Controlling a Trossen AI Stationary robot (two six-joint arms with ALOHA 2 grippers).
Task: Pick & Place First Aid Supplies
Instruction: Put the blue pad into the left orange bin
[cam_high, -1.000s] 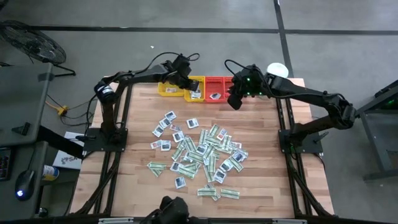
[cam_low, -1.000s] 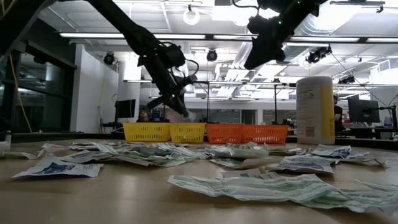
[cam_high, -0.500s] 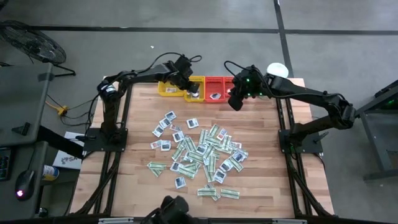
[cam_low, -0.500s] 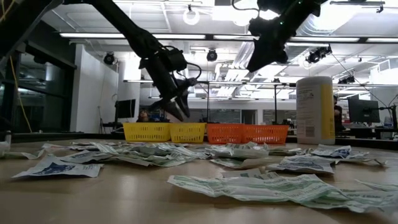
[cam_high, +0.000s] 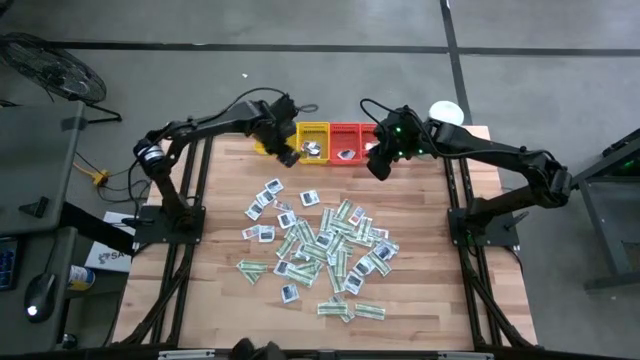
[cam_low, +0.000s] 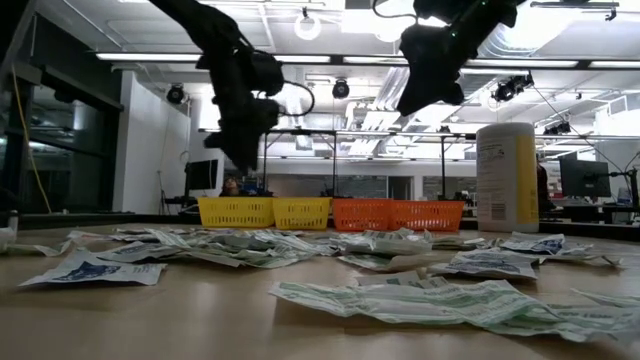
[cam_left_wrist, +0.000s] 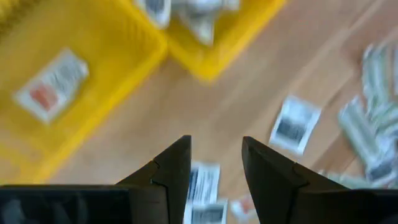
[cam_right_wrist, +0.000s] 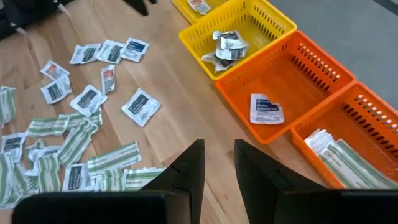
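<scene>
Table (cam_high: 220, 300): packets (cam_high: 320, 245) strewn | left hand (cam_left_wrist: 214, 155) open, empty | right hand (cam_right_wrist: 217, 158) ajar, empty

I can't read any text from here. The canister (cam_low: 507, 178) carries lines of small print, and the packet (cam_right_wrist: 265, 109) in the orange tray (cam_right_wrist: 314, 74) ahead of my right gripper (cam_right_wrist: 219, 163) has a blue label, both illegible.

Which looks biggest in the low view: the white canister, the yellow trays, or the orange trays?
1. White canister, as it stands much taller than the trays.
2. Yellow trays and orange trays look alike.
</scene>
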